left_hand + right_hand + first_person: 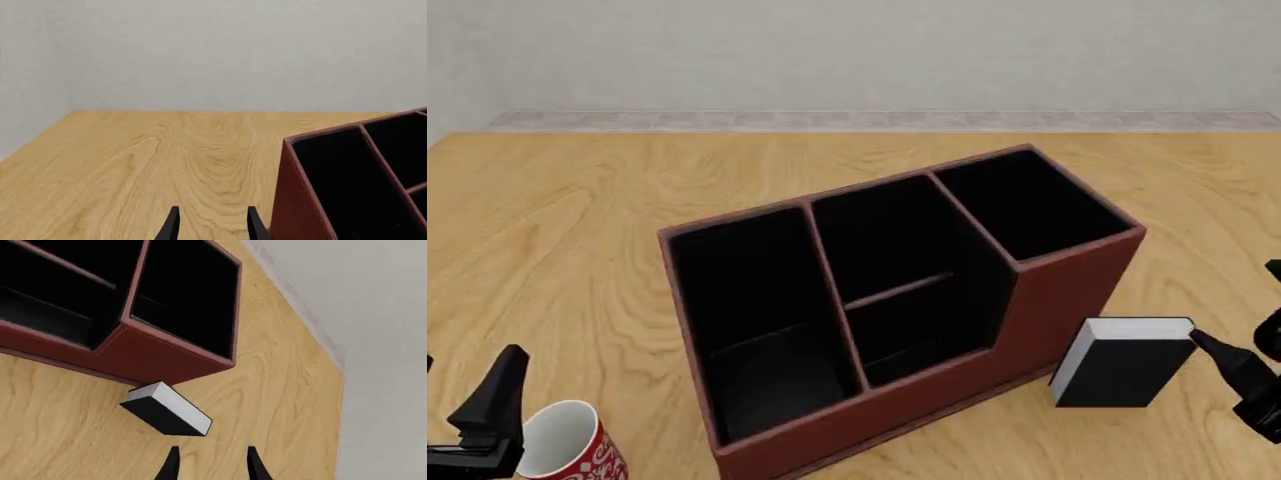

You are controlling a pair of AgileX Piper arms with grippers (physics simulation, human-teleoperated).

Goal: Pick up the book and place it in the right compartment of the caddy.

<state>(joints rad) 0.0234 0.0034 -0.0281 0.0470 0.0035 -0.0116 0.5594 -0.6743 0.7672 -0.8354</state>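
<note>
The caddy [1054, 290] is a large reddish-brown box with black lining in the middle of the table. Its tall-walled right compartment [1030, 204] is shown in the right wrist view too [190, 295]. The small black book [1124, 372] with white page edges rests on the table by the caddy's near right corner. In the right wrist view the book [163, 412] lies just ahead of my right gripper [212, 465], which is open and holds nothing. In the front view my right gripper [1234, 375] has one fingertip close to the book's upper right corner. My left gripper [212, 227] is open and holds nothing, at the caddy's left.
A red-and-white patterned mug [567, 445] stands at the front left, beside my left gripper [487, 420]. The caddy's left wall [293, 200] rises close beside the left fingers. A pale wall bounds the table at the back.
</note>
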